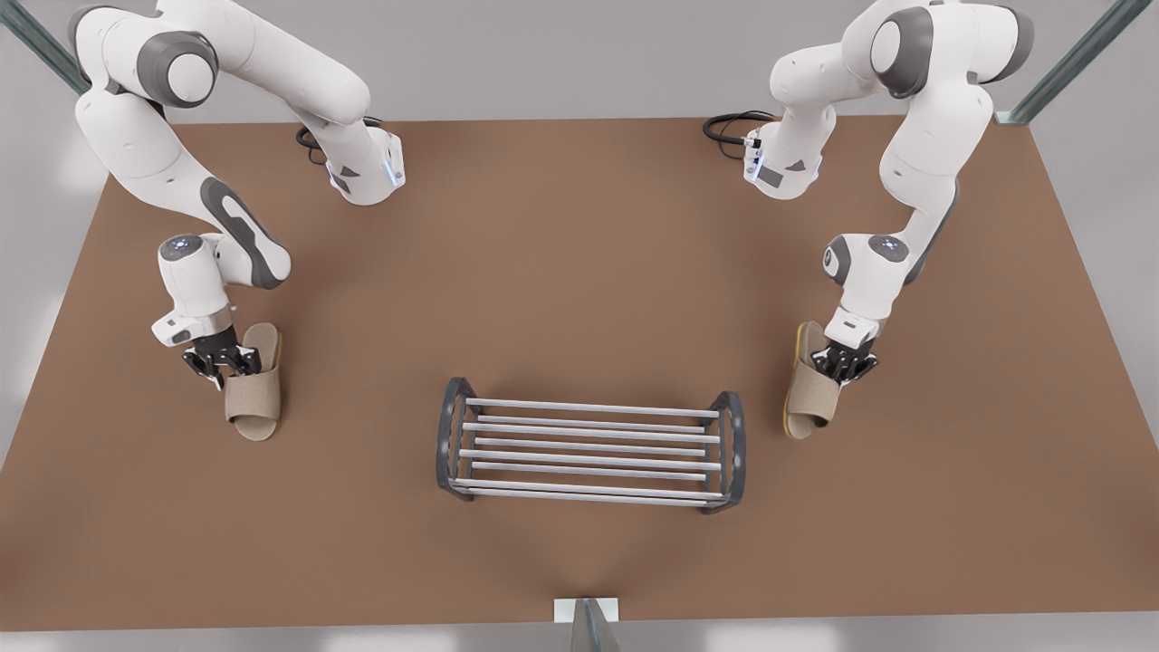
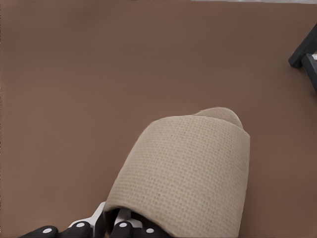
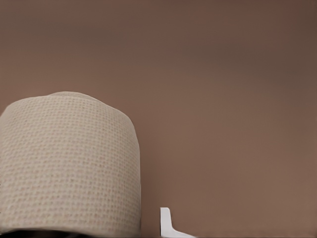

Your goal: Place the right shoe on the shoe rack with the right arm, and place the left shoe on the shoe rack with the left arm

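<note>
Two beige slippers sit on the brown table (image 1: 579, 272), one on each side of the shoe rack (image 1: 589, 450), well apart from it. The left shoe (image 1: 810, 398) is at the front view's right, rolled partly onto its side so the yellow sole edge faces the rack. The left gripper (image 1: 847, 364) is at its heel-side opening; in the left wrist view its fingers (image 2: 121, 216) are pinched on the edge of the fabric band (image 2: 188, 173), with a dark rack end (image 2: 307, 52) beyond. The right shoe (image 1: 253, 398) lies flat at the front view's left, toe toward the near edge. The right gripper (image 1: 217, 362) is low against its band (image 3: 69, 168); whether it grips cannot be told. Bare tabletop separates each slipper from the rack. Black cables (image 1: 312, 140) coil at the far edge, and a metal post (image 1: 587, 625) stands at the near edge.
</note>
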Action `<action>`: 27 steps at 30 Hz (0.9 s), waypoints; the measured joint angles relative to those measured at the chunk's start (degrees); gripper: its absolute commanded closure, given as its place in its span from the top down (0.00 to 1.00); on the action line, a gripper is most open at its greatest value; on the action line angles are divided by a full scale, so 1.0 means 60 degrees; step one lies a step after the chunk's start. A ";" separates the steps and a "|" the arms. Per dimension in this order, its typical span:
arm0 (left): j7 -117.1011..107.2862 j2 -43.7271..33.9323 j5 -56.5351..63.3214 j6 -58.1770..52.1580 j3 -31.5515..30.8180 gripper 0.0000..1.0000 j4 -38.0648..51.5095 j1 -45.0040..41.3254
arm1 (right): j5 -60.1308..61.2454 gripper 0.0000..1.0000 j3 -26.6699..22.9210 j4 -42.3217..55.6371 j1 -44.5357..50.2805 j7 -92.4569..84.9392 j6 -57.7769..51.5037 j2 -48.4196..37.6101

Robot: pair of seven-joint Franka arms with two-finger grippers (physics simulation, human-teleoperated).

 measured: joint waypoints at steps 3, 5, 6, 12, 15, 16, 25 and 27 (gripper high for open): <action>0.0005 -0.0024 -0.0002 -0.0001 0.0004 0.30 0.0189 0.0061 | 0.0007 0.39 0.0043 -0.0021 -0.0114 0.0041 -0.0002 -0.0007; 0.0006 -0.0025 -0.0019 -0.0003 0.0010 0.30 0.0471 0.0081 | 0.0005 0.38 0.0082 -0.0051 -0.0122 0.0114 -0.0004 -0.0022; 0.0003 -0.0020 -0.0043 -0.0006 0.0004 0.29 0.0672 0.0069 | 0.0004 0.37 0.0114 -0.0073 -0.0118 0.0170 -0.0005 -0.0033; -0.0055 -0.0054 -0.0106 -0.0369 -0.0080 0.29 0.1960 -0.0045 | -0.0008 0.36 0.0467 -0.0223 -0.0128 0.0778 -0.0003 -0.0112; -0.0110 -0.0097 -0.0113 -0.0730 -0.0191 0.29 0.2384 -0.0165 | -0.0013 0.33 0.0678 -0.0304 -0.0127 0.1207 0.0002 -0.0133; -0.0130 -0.0105 -0.0119 -0.0827 -0.0204 0.29 0.2531 -0.0232 | -0.0015 0.33 0.0766 -0.0318 -0.0132 0.1361 0.0003 -0.0150; -0.0336 -0.0316 -0.0123 -0.2694 -0.0275 0.29 0.4719 -0.0743 | -0.0009 0.29 0.1129 -0.0329 -0.0033 0.2743 -0.0053 -0.0687; -0.0377 -0.0337 -0.0121 -0.3139 -0.0278 0.29 0.5151 -0.0906 | -0.0005 0.26 0.1313 -0.0306 0.0005 0.3133 -0.0092 -0.0743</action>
